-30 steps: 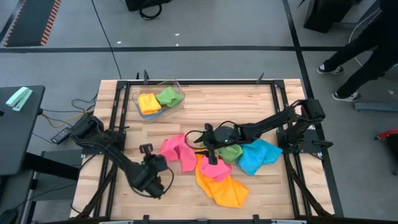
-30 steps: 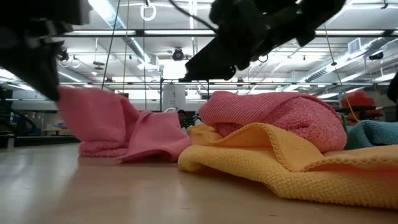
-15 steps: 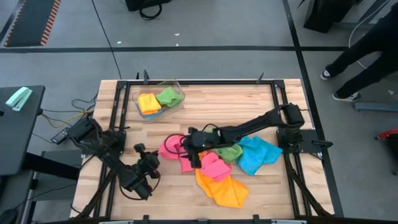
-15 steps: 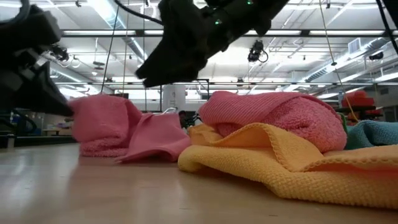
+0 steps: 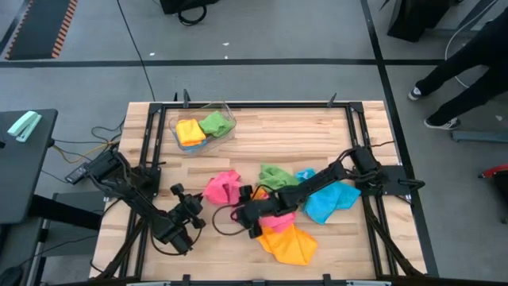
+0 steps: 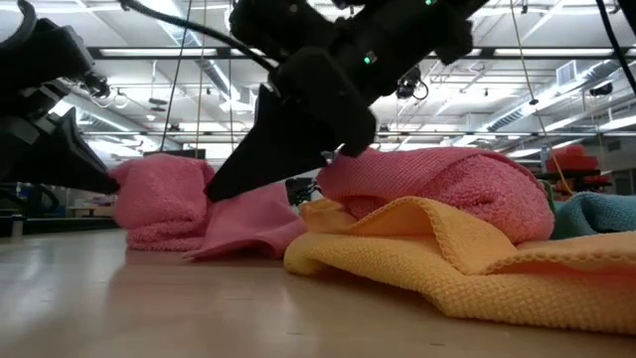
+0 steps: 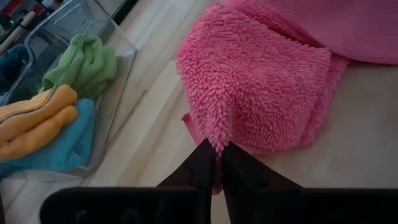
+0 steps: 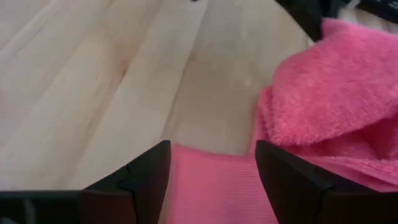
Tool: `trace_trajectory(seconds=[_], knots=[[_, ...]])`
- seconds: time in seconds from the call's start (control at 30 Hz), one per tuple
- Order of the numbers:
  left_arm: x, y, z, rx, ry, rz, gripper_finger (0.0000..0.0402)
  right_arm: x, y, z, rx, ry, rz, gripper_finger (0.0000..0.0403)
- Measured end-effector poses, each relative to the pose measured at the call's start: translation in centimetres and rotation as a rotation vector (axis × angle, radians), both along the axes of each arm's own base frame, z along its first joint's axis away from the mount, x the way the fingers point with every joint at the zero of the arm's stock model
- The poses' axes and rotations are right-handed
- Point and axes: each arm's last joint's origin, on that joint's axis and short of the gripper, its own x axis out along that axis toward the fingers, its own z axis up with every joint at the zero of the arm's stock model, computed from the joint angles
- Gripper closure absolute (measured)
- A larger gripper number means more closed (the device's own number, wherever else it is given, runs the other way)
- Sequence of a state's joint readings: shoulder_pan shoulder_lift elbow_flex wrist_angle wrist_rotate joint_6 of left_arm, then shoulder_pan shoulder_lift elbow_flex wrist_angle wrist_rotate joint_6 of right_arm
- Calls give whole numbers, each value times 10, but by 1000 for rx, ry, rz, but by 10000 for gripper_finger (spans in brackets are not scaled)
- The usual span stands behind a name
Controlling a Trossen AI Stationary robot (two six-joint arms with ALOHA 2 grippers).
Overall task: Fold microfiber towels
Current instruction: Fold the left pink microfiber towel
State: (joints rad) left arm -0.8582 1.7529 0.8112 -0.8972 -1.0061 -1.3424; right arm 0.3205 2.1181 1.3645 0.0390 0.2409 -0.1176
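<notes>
Progress is early; clear bin (image 5: 203,127) at the table's far left already holds folded towels, orange-yellow and green from above, blue also visible in the left wrist view; everything else is loose. Pink towel (image 5: 221,188) sits crumpled at table centre; left gripper (image 5: 193,208) is pinched shut on its fluffy edge, fingers (image 7: 214,163) closed with cloth between them. Right gripper (image 5: 248,216) is low over the near part of the same towel, jaws spread wide with flat pink fabric lying between them, nothing clamped yet. Unfolded pile beside it: second pink towel (image 5: 279,220), orange-yellow towel (image 5: 290,242), blue towel (image 5: 329,199), green towel (image 5: 275,175), overlapping each other. Judgement: current step is getting the pink one stretched out for its first fold; right side needs to close on a corner; four more towels remain after that.
</notes>
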Motion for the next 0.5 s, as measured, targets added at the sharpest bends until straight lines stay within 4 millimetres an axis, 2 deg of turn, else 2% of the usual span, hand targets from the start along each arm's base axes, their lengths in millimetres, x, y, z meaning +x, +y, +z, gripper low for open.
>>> trace_trajectory(seconds=[0.17,0.33,0.5], knots=[[1,0,0,-2,-7,3,370,-4,11,1,-35,-24,-49,160],[2,0,0,-9,-12,3,383,-1,9,4,18,-36,-110,160],[2,-1,-1,-15,-17,4,377,5,12,10,46,-29,-111,160]])
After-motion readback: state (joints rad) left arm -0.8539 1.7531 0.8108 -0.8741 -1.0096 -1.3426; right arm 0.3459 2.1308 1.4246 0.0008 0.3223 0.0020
